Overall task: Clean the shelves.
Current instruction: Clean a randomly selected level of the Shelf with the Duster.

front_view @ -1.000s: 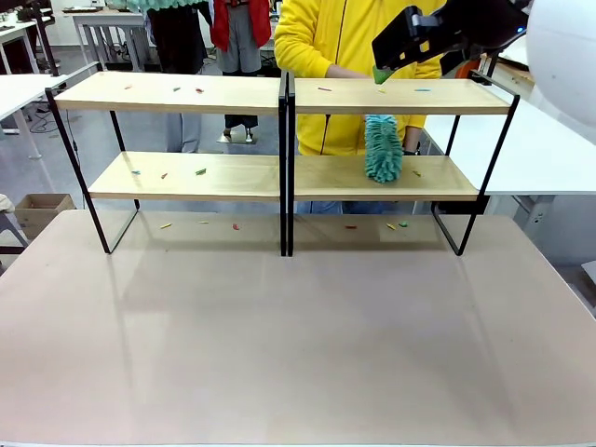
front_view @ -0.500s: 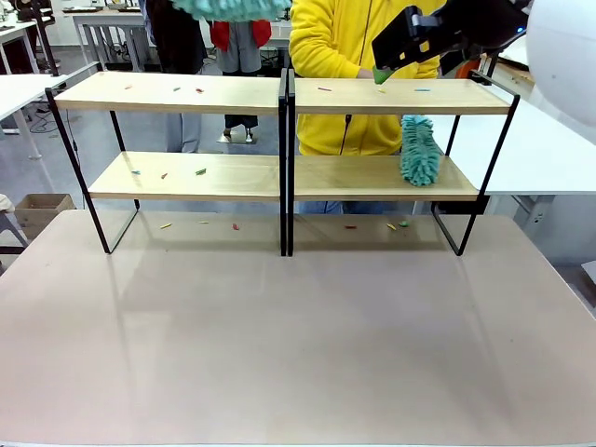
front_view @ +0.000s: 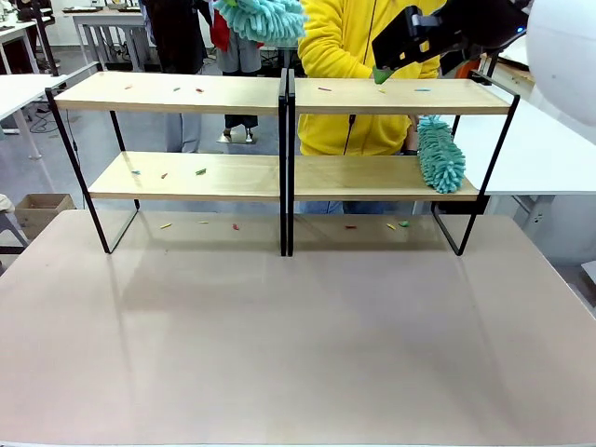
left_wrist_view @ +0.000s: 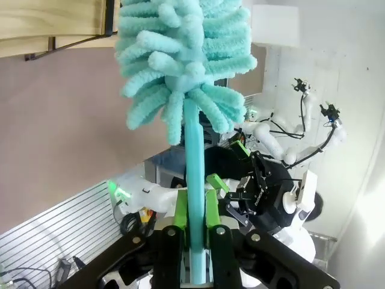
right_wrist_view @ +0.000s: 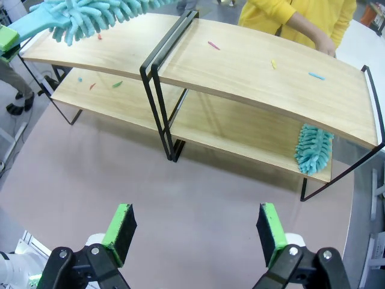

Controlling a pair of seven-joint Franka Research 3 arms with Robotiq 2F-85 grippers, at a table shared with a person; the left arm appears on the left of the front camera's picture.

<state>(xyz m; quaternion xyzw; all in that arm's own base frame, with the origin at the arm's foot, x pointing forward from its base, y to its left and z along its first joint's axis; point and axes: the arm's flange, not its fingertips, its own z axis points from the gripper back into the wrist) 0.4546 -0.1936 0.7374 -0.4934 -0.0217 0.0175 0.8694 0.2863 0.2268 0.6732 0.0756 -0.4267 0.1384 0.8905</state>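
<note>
Left gripper (left_wrist_view: 194, 211) clamps a duster (left_wrist_view: 183, 66) handle; right gripper (right_wrist_view: 197, 232) gapes, w/ nothing in it. Scraps (front_view: 200, 171) dot the shelves (front_view: 186, 93) & table (front_view: 279, 354); cleaning looks mostly undone.

I'm looking across a wide pinkish-beige surface (front_view: 298, 354). A few tiny coloured scraps lie close to its far edge: a yellow scrap (front_view: 166, 225) toward the left, a red scrap (front_view: 235, 226) left of the middle, and a green scrap (front_view: 403, 223) toward the right. An upright duster (front_view: 440, 154), fluffy and teal, stands near the far right corner. A raised duster (front_view: 265, 17) of the same kind, on a teal handle, is high above the middle of the far edge. Beyond that edge stands a person in a yellow top (front_view: 358, 56). A cardboard box (front_view: 39, 212) sits on the floor off the left edge, and a white table (front_view: 535, 149) is off the right.
</note>
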